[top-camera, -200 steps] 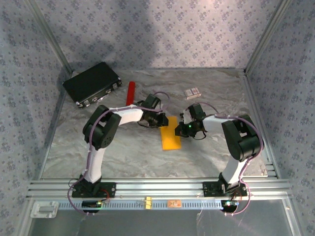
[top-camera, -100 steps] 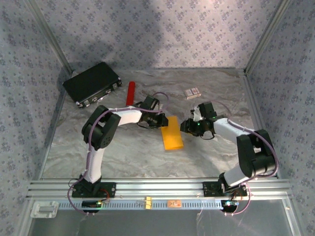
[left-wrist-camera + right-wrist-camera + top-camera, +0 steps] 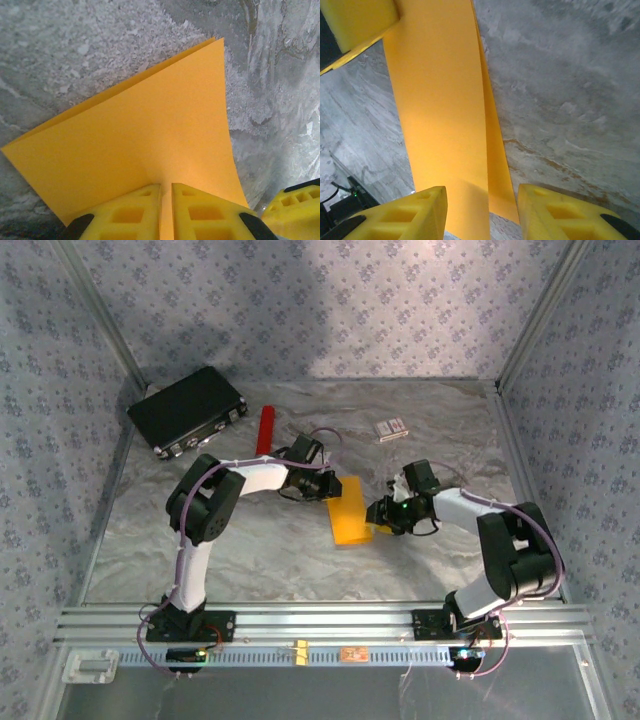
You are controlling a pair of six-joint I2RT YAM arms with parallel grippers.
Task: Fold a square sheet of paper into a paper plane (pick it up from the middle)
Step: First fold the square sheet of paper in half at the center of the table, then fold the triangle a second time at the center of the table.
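Observation:
The square sheet of paper (image 3: 350, 510), orange-yellow, is folded in half and stands slightly off the marble table. My left gripper (image 3: 334, 489) is shut on its far upper edge; in the left wrist view the paper (image 3: 145, 135) fans out from between the closed yellow fingers (image 3: 127, 215). My right gripper (image 3: 377, 515) is open at the paper's right edge. In the right wrist view both layers of the paper (image 3: 445, 110) hang between its spread fingers (image 3: 405, 215), and the left gripper's finger (image 3: 360, 20) shows at the top left.
A red cylinder (image 3: 265, 429) lies at the back, left of centre. A black case (image 3: 187, 409) sits in the back left corner. A small white-and-red box (image 3: 391, 428) lies at the back right. Patterned walls enclose the table.
My right gripper has moved back, then forward and down to the paper's right edge. The left gripper has kept its hold, and the paper has shifted slightly.

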